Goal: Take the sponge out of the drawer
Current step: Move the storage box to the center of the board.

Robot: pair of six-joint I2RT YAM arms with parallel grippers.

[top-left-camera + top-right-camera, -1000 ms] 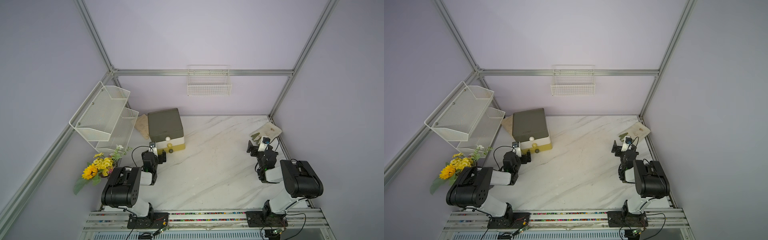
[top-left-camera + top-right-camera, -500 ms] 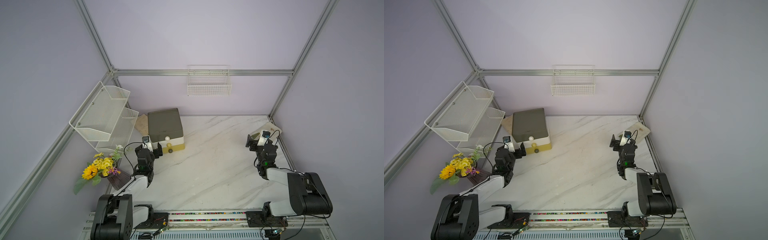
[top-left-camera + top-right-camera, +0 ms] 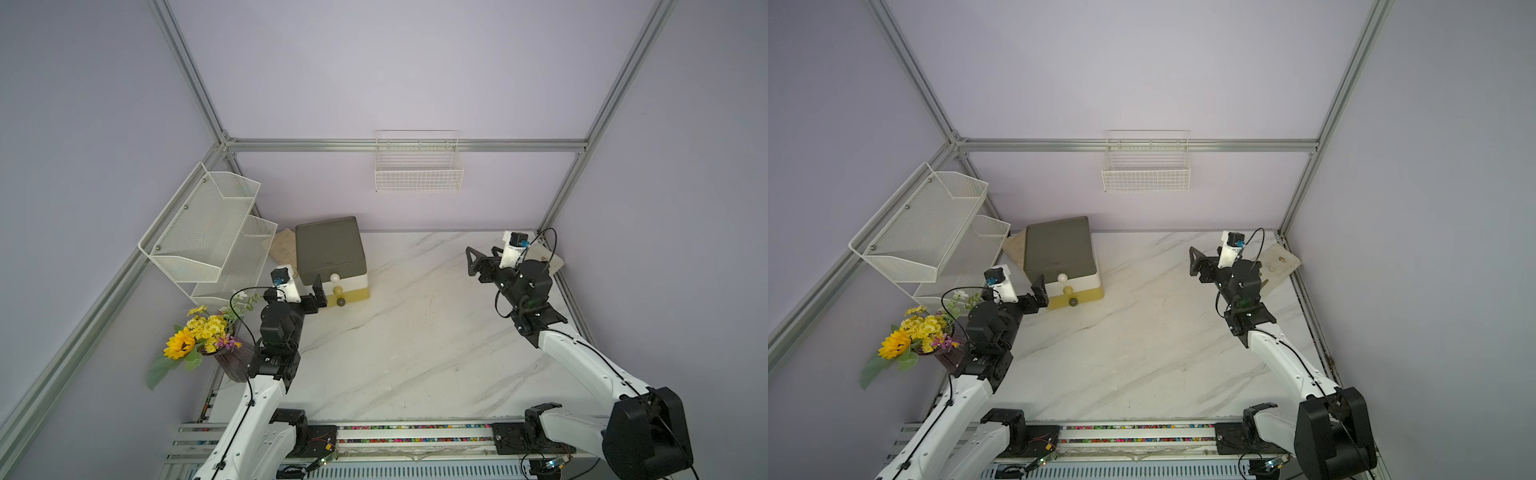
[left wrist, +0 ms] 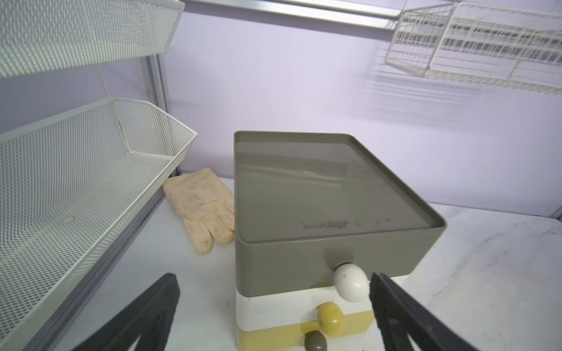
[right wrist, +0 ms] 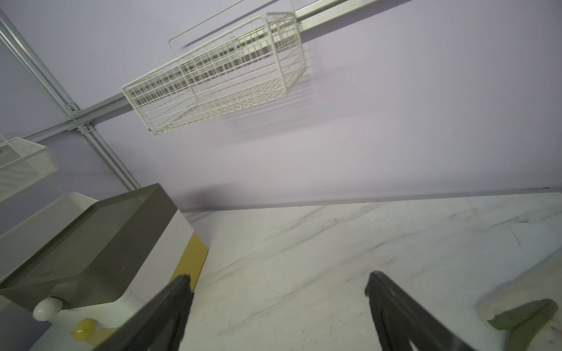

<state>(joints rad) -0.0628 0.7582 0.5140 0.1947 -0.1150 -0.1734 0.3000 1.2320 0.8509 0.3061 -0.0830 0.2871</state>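
Two arms reach over a white marble table (image 3: 415, 332), and neither carries anything.

Top views: in both top views a three-tier drawer unit (image 3: 330, 249) (image 3: 1059, 245) stands at the back left of the table. Its grey tier is on top, white in the middle and yellow at the bottom, each with one knob on its front. The left gripper (image 3: 309, 293) hovers just in front of the knobs, jaws spread wide and empty. The right gripper (image 3: 482, 257) hangs above the far right part of the table, well apart from the drawer unit, jaws likewise spread and empty. A pale glove (image 3: 282, 245) lies between the drawer unit and a white mesh shelf (image 3: 208, 224). A vase of flowers (image 3: 232, 361) stands beside the left arm, and a wire basket (image 3: 417, 174) hangs on the back wall. The sponge is not visible. No tier's inside can be seen, so its place cannot be told.

Left wrist view: the spread fingers (image 4: 146, 316) frame the front of the drawer unit. The white knob (image 4: 349, 285) appears just beside one finger; contact cannot be judged. The yellow knob (image 4: 330, 316) and grey knob (image 4: 315, 342) sit below it.

Right wrist view: the parted fingers (image 5: 164, 310) frame bare table, with the drawer unit seen from its side. An olive-green piece (image 5: 523, 313) lies at the frame's edge, too cropped to identify.
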